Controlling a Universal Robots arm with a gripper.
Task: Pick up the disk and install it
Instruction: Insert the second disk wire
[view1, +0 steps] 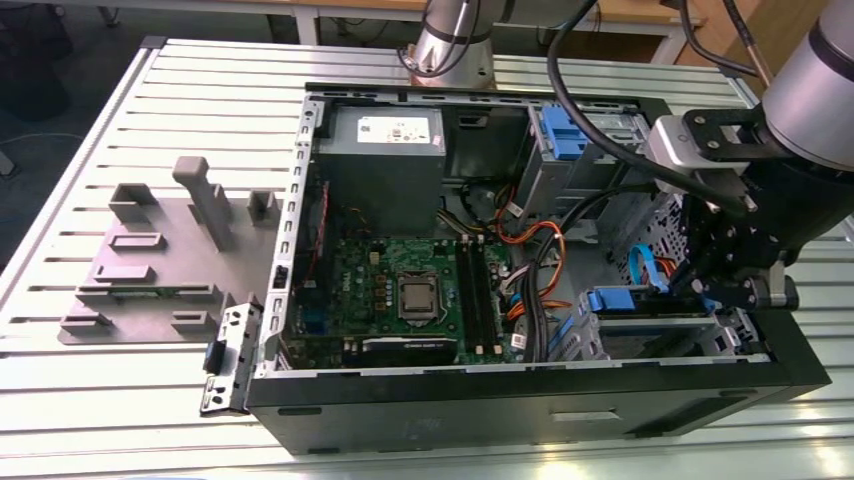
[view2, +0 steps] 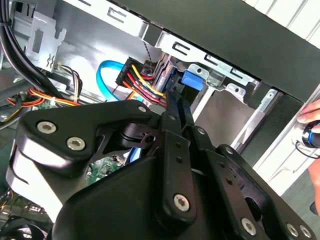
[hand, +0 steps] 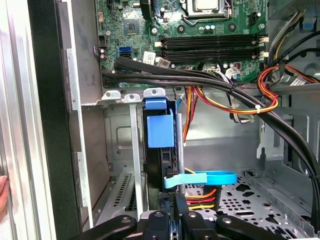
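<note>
Clamping disk (hand: 160, 132) edge-on between closed fingers, gripper (hand: 167, 220) deep in bay; cables (hand: 200, 177) just beside could snag, skew insertion.

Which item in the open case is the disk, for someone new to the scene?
Start at the open computer case and go to its drive cage, at the exterior view's right, where the gripper reaches in. The disk stands on edge there; unlike the bare metal brackets beside it, it carries a blue plastic tab.
</note>
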